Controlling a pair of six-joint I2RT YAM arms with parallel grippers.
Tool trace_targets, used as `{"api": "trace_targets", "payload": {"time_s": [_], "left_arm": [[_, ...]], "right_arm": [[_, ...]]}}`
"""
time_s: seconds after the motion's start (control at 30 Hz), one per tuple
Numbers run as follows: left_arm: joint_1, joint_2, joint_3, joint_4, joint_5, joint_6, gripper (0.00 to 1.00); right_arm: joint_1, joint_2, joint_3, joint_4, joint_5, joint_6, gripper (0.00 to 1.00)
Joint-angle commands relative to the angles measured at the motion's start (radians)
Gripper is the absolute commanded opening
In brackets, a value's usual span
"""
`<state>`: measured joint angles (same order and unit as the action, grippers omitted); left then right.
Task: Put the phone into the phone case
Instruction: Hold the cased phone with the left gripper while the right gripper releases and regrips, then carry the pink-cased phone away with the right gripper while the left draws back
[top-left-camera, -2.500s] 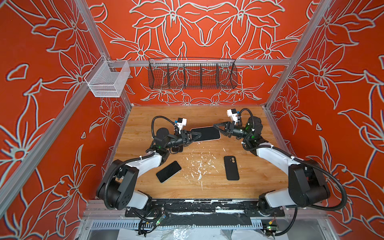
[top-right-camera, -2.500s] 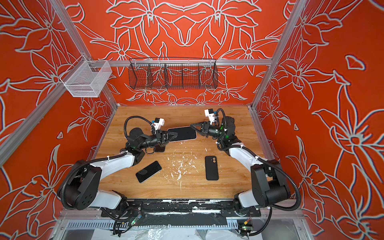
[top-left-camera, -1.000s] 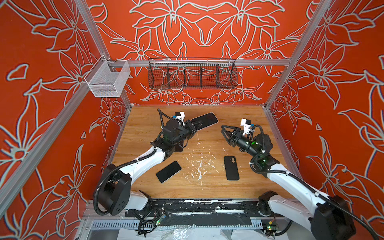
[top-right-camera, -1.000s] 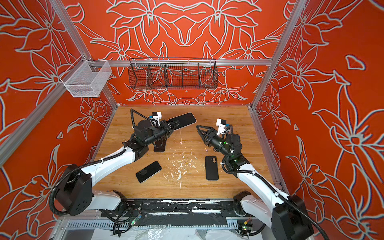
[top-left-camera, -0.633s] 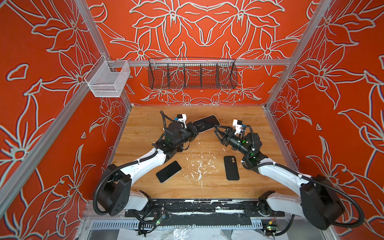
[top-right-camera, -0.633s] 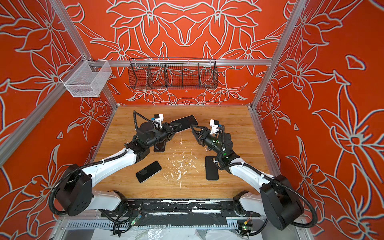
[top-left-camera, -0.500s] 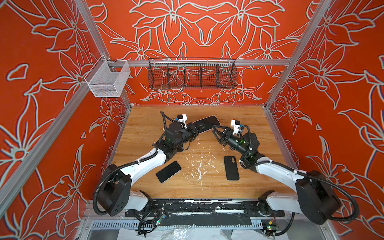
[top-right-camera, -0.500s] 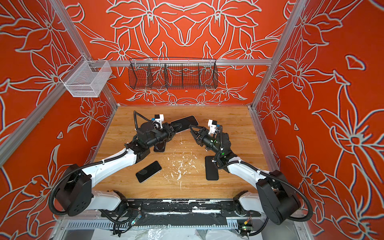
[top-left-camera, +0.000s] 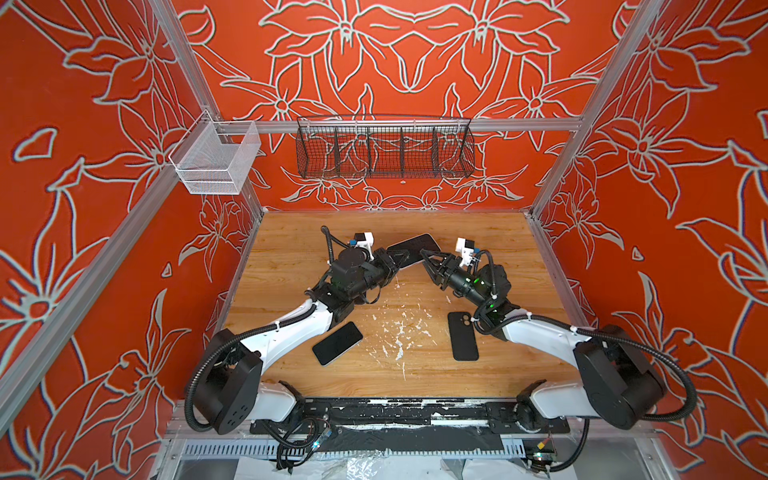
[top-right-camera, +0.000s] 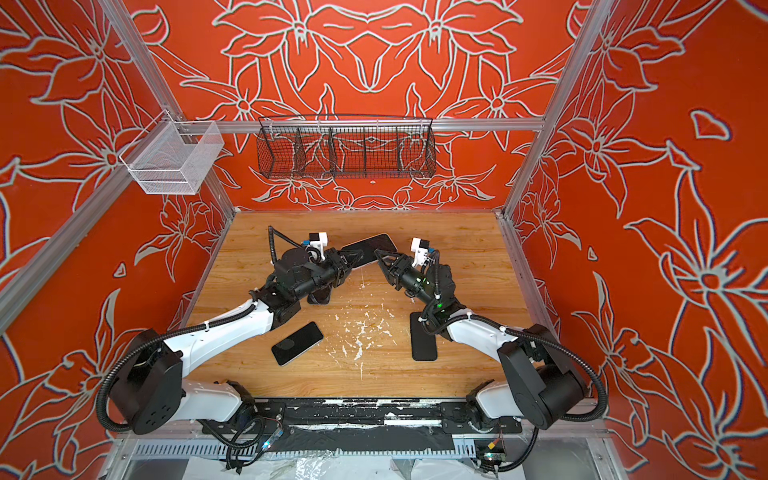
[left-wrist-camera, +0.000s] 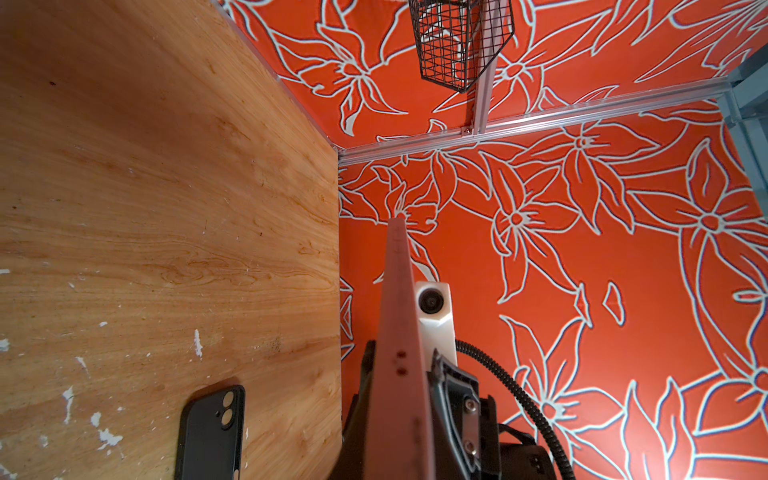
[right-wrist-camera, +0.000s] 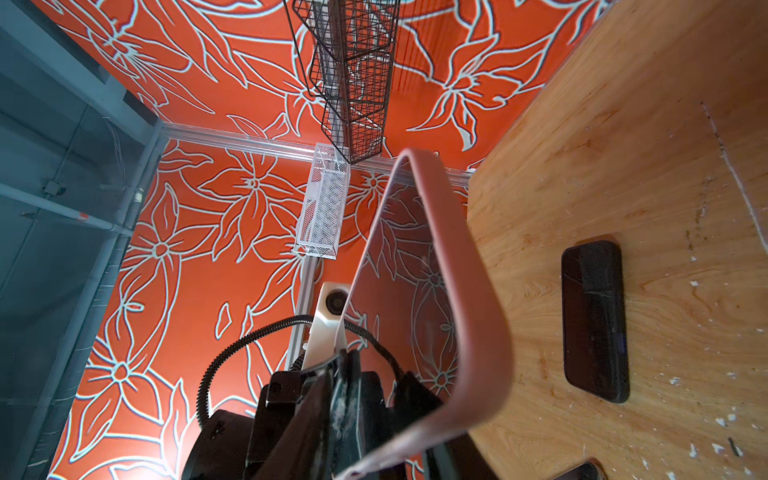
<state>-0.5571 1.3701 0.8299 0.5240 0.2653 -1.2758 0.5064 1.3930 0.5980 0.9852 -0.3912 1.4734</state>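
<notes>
The left gripper (top-left-camera: 392, 261) is closed on one end of the flat phone with a pink rim and dark glass (top-left-camera: 413, 248). It holds the phone tilted in the air above the wooden table (top-left-camera: 291, 249). The right gripper (top-left-camera: 429, 266) is at the free end of this phone. Its jaws stand somewhat apart, and I cannot tell if they press it. The black phone case with camera holes (top-left-camera: 463, 336) lies flat on the table beside the right arm, apart from the phone. A second dark phone (top-left-camera: 337, 343) lies near the left arm.
</notes>
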Motion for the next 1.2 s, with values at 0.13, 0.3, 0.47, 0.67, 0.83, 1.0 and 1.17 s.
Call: {"api": "trace_targets", "payload": {"time_s": [0.13, 0.3, 0.47, 0.67, 0.83, 1.0, 1.17], "left_arm": [[-0.006, -0.03, -0.007, 0.09, 0.026, -0.025, 0.0], [-0.006, -0.015, -0.011, 0.115, 0.047, -0.043, 0.0], [-0.006, -0.011, -0.013, 0.125, 0.058, -0.04, 0.0], [0.004, -0.055, -0.013, 0.055, 0.043, 0.042, 0.38], [0.069, -0.148, -0.036, -0.108, 0.021, 0.158, 0.6], [0.179, -0.33, -0.095, -0.313, 0.003, 0.291, 0.67], [0.207, -0.536, -0.065, -0.659, -0.11, 0.567, 0.87]], "right_arm": [[0.006, 0.052, 0.068, 0.092, 0.024, 0.015, 0.23], [0.003, 0.065, 0.076, 0.095, 0.026, 0.006, 0.12], [0.0, 0.059, 0.069, 0.085, 0.03, -0.014, 0.03], [-0.022, -0.015, 0.061, -0.023, 0.035, -0.076, 0.0], [-0.063, -0.135, 0.098, -0.274, -0.011, -0.183, 0.0], [-0.11, -0.259, 0.225, -0.713, -0.08, -0.413, 0.0], [-0.179, -0.252, 0.399, -1.053, -0.236, -0.638, 0.0]]}}
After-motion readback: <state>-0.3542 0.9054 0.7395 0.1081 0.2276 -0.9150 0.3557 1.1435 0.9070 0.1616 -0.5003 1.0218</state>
